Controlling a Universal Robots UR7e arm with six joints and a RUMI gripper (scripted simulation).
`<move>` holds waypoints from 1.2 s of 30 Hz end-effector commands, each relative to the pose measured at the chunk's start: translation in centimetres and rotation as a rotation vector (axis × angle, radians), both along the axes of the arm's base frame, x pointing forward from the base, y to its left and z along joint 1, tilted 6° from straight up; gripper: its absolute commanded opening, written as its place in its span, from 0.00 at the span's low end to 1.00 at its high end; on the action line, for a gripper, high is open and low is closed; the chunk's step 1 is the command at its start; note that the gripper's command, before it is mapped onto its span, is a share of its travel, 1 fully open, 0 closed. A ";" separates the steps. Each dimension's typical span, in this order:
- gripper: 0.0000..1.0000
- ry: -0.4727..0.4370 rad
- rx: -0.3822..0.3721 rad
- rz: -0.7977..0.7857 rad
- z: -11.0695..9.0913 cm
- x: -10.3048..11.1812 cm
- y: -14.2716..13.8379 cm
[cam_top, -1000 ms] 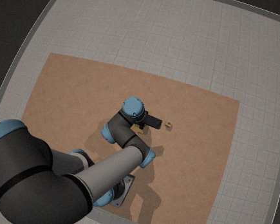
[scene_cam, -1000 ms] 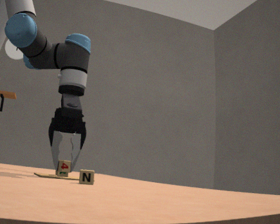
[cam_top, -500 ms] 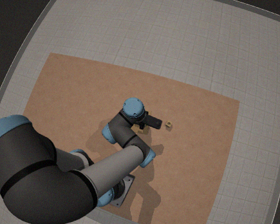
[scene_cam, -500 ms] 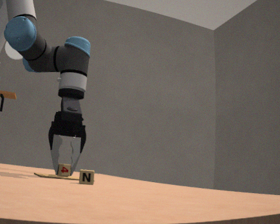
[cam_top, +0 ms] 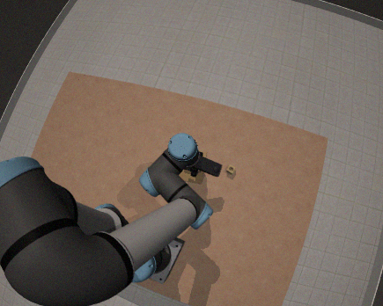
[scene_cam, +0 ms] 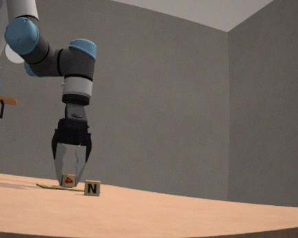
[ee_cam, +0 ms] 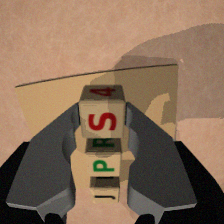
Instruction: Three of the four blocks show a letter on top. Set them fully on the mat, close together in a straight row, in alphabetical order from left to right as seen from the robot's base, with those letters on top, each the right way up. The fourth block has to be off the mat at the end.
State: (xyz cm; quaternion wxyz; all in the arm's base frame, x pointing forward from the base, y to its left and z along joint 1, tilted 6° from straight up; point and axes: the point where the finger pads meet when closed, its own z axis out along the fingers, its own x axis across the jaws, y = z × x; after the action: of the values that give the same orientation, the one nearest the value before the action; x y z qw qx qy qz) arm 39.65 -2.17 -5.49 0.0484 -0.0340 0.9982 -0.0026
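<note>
The claw point(cam_top: 193, 174) point(scene_cam: 68, 184) point(ee_cam: 103, 104) grips the S block point(scene_cam: 68, 180) point(ee_cam: 102, 119), red letter up, low over the tan mat point(scene_cam: 44, 186) point(ee_cam: 50, 95). Beside it on the mat sit the P block point(ee_cam: 104, 165), green letter up, and the J block point(ee_cam: 105, 194). The N block point(cam_top: 231, 169) point(scene_cam: 92, 188), N on its side, stands off the mat on the table point(cam_top: 260, 185) point(scene_cam: 161, 212) point(ee_cam: 50, 35).

The robot arm point(cam_top: 156, 237) reaches over the brown counter point(cam_top: 260, 176), its gripper partly hiding the yellowish mat point(cam_top: 193, 178). One small block point(cam_top: 231, 170) sits off the mat, near the gripper point(cam_top: 194, 171).
</note>
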 end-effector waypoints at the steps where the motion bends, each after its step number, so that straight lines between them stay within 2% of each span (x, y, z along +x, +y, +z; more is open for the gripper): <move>1: 0.09 -0.001 0.000 0.000 0.0 0.0 0.0; 36: 0.09 -0.001 0.000 0.000 -0.3 0.1 0.0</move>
State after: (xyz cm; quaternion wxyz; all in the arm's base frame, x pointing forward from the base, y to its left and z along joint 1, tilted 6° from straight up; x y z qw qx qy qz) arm 39.71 -2.20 -5.79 0.0484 -0.0338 0.9983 -0.0026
